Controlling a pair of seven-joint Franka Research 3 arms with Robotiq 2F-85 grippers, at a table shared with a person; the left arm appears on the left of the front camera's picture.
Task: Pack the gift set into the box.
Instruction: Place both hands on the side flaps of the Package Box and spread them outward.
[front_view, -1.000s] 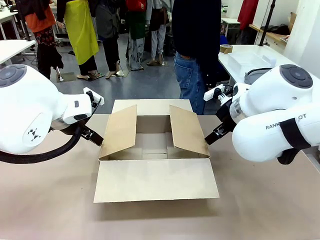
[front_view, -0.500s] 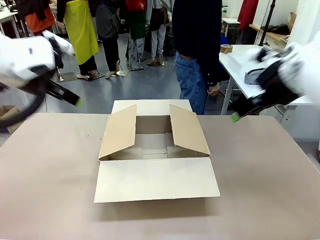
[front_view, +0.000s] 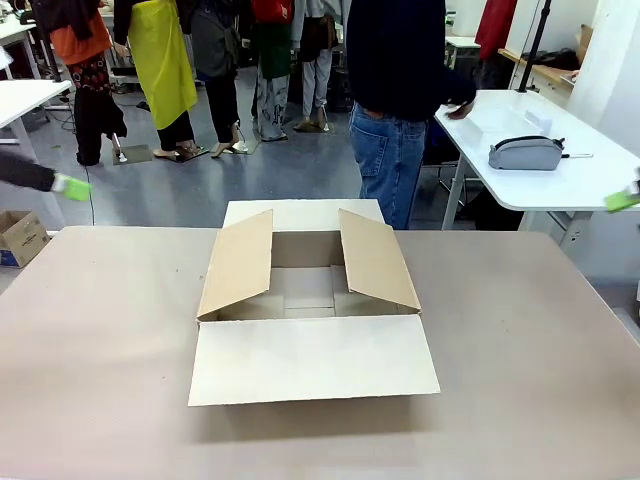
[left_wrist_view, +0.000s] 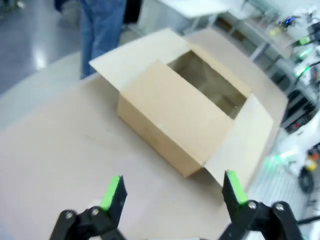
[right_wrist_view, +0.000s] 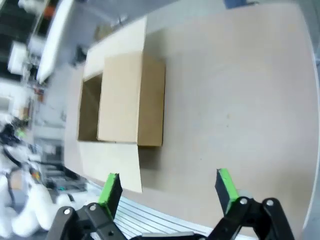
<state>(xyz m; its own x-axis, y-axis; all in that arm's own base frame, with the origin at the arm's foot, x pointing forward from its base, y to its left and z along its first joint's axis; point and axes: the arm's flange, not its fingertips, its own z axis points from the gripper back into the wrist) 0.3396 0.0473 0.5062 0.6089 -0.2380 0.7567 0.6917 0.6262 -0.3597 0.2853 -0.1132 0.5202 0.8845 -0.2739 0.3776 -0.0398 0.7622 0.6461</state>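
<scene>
On the table (front_view: 100, 350) stands the box (front_view: 305, 290), flaps (front_view: 312, 360) open.

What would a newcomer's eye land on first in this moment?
The open cardboard box in the middle of the table, its four flaps open, with nothing visible inside. Both grippers are open and hold nothing: the left gripper at the table's left side, the right gripper at its right. A person stands at the far edge.
</scene>
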